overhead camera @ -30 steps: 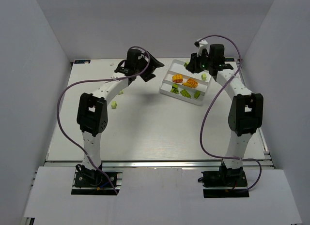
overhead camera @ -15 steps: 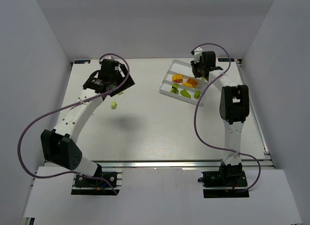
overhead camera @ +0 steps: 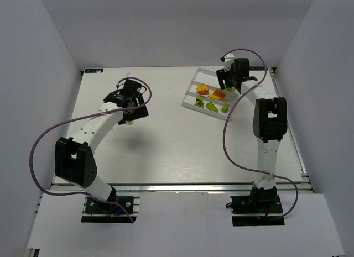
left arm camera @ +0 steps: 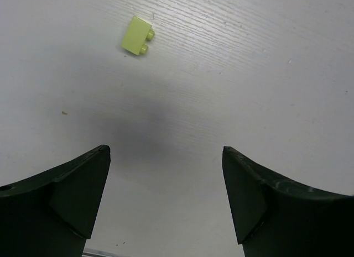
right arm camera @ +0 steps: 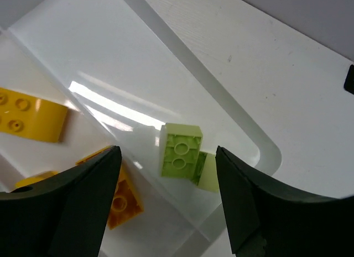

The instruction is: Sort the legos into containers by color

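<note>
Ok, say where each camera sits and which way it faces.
Top: above and behind the bases, looking down at the table; both arms show.
Left wrist: on that wrist, looking down at a lime brick; its open fingers show.
Right wrist: on that wrist, looking down into the tray; its open fingers show.
Top and right wrist share the tray.

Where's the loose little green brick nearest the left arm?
In the left wrist view, the lime brick lies on the bare table, upper left in the picture, beyond the open left claw.

We see a robotics lab cell: plain white walls (overhead camera: 38,74) box in a white surface (overhead camera: 177,149) edged with aluminium rail (overhead camera: 182,186).
</note>
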Available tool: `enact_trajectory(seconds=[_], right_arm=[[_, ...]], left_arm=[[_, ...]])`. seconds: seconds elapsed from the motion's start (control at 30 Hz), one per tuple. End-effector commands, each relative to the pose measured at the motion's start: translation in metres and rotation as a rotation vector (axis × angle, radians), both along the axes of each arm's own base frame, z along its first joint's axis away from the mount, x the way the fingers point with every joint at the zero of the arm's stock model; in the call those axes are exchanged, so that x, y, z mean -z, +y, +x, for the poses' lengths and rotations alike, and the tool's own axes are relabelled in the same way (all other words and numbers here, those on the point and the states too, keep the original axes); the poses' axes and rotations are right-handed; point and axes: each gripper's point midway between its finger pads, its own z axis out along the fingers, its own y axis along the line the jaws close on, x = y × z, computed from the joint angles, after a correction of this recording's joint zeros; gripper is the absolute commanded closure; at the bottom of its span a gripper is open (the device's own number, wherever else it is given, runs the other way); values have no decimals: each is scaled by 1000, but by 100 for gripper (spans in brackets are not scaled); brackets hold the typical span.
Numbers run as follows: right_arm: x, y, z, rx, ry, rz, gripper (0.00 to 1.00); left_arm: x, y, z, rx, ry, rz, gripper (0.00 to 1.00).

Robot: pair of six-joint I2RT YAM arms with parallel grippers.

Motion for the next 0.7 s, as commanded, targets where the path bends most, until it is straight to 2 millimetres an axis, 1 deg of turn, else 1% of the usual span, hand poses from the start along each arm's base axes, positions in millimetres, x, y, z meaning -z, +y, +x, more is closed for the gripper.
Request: enact_trajectory(seconds=[0.0,0.03,0.07,0.1,0.13,0.17,0.2,0.23,0.27,0.3,0.33,0.37,0.4,0.43,0.5,0.53,0.57,0.6,0.63,0.67], right_arm=[[-74,8,-12,-67,-106,132,26],[-102,5,-22,-88,-144,164,28],[-111,10,-32,-133,-147,195,30],[-118,16,-43,-180,-150,216,34],[-132,26,-68,-274,-152,268,45],[-140,34,-83,-341,-160,286,51],[-147,46,-104,-447,-158,331,65],[-155,48,-128,-495,-163,347,73],[-160,54,-143,-550,-167,364,79],[-161,59,-159,-606,-166,373,83],[-179,66,-180,-675,-198,394,84],[-169,70,-197,-701,-170,412,79],[-170,71,-207,-719,-167,426,60],[-169,72,-221,-727,-162,434,53],[-169,74,-234,-740,-153,451,45],[-174,73,-241,-742,-164,447,44],[-166,72,-246,-733,-145,451,44],[-167,72,-250,-732,-152,446,43],[-165,70,-251,-724,-148,445,43],[-163,70,-253,-717,-141,444,43]], left_arm=[[4,6,8,4,-8,51,9],[6,8,9,3,-2,69,10],[8,10,10,1,3,83,12],[16,11,12,6,22,102,12],[18,12,14,14,22,116,13],[22,14,16,16,26,133,14],[32,18,19,12,49,149,16],[34,18,23,30,51,162,17],[37,20,27,29,58,166,19],[41,25,30,21,71,166,23],[47,27,36,30,88,175,26],[50,29,39,31,97,175,27],[52,34,43,23,99,169,28],[56,35,48,32,106,171,29],[59,43,56,27,107,167,29],[64,41,58,45,122,171,28],[64,45,64,40,120,172,28],[70,50,65,43,144,178,28],[68,49,67,53,136,175,28],[75,47,68,67,155,174,28]])
